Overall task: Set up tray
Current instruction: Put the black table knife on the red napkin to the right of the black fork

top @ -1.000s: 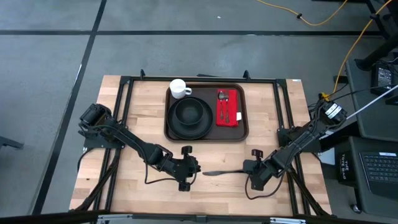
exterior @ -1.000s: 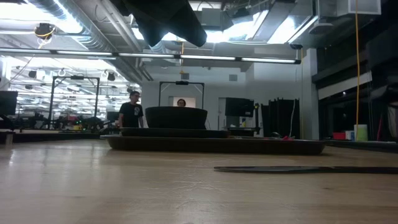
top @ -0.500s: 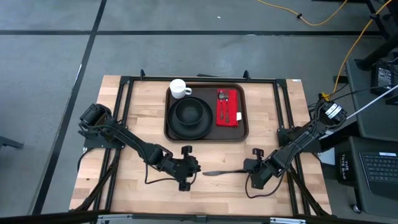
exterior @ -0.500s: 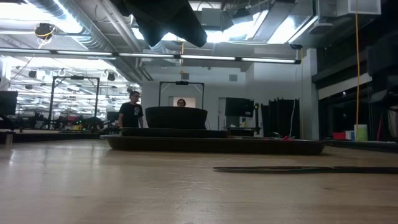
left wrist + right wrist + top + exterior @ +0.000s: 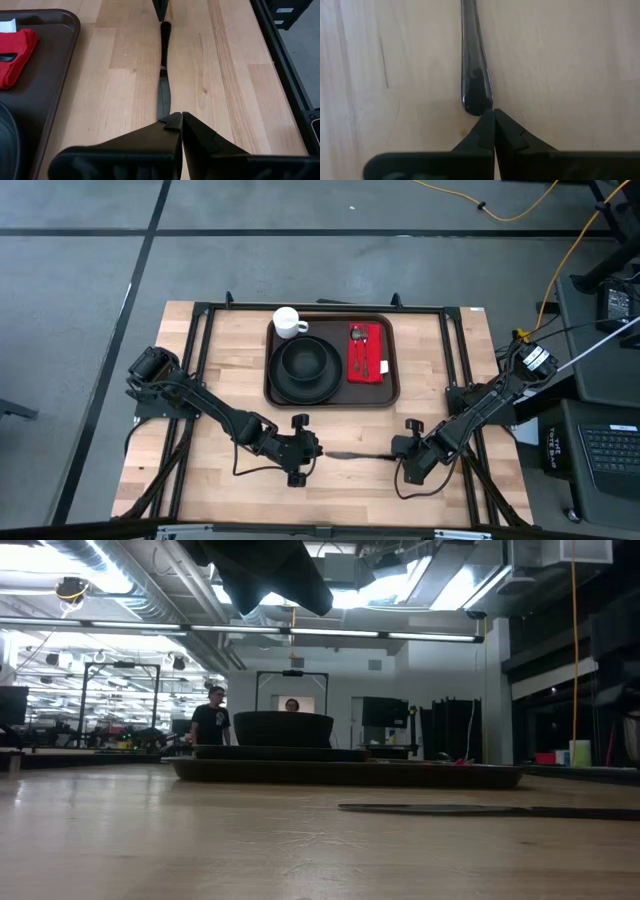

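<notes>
A black knife [image 5: 355, 454] lies flat on the wooden table, lengthwise between my two grippers and near of the dark brown tray [image 5: 392, 395]. My left gripper [image 5: 318, 450] is shut and hangs well above the blade's tip. My right gripper [image 5: 397, 452] is shut at the handle's end. The tray holds a black plate with a bowl [image 5: 305, 368], a white mug [image 5: 288, 322] and a red napkin with cutlery [image 5: 366, 353]. The low view shows the knife [image 5: 480, 809] flat before the tray [image 5: 400, 776]. My left gripper [image 5: 177, 120] holds its shut fingertips above the knife's blade tip [image 5: 164, 107], slanting down from the table's left and in line with the knife, which lies flat. My right gripper [image 5: 493, 117] has its shut fingertips against the handle's rounded end [image 5: 477, 102], pointing steeply down from the table's right, along the knife.
Black frame rails [image 5: 455, 370] run along the table's left and right sides and its far edge. Bare wood lies left of the tray and along the near edge. Cables trail from both arms. People stand in the room beyond the table in the low view.
The knife has slid a little along the table toward its left edge, staying flat and in line, with its blade tip closing on my left gripper. My right gripper has followed behind the handle's end. Both stay shut.
</notes>
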